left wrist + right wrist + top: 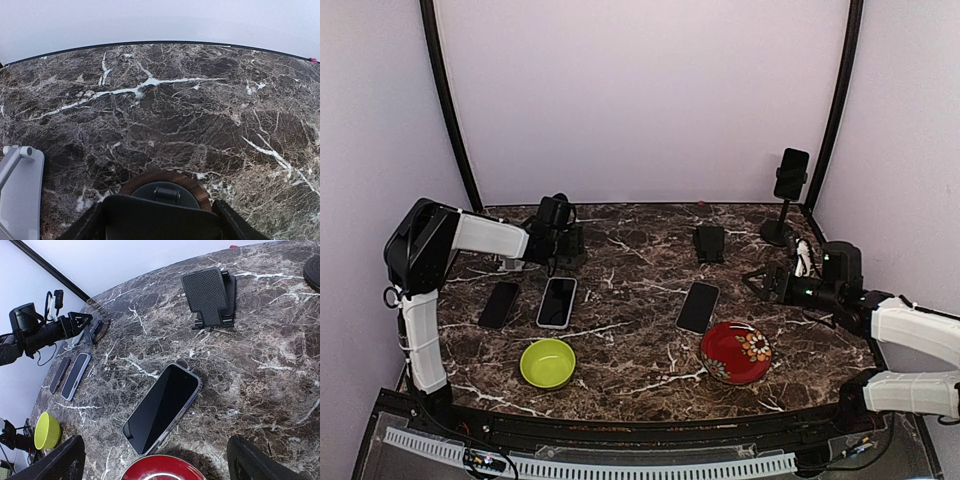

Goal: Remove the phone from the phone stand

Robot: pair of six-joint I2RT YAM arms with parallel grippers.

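Right gripper hovers with jaws spread wide, seemingly ready for the phone clamped upright in its tall stand beyond and above it; the left gripper's jaws are partly open, seemingly around something they hold.

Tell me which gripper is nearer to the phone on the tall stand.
Right. The right gripper sits in front of the phone on its stand at the table's far right corner; the left gripper is across the table at the far left.
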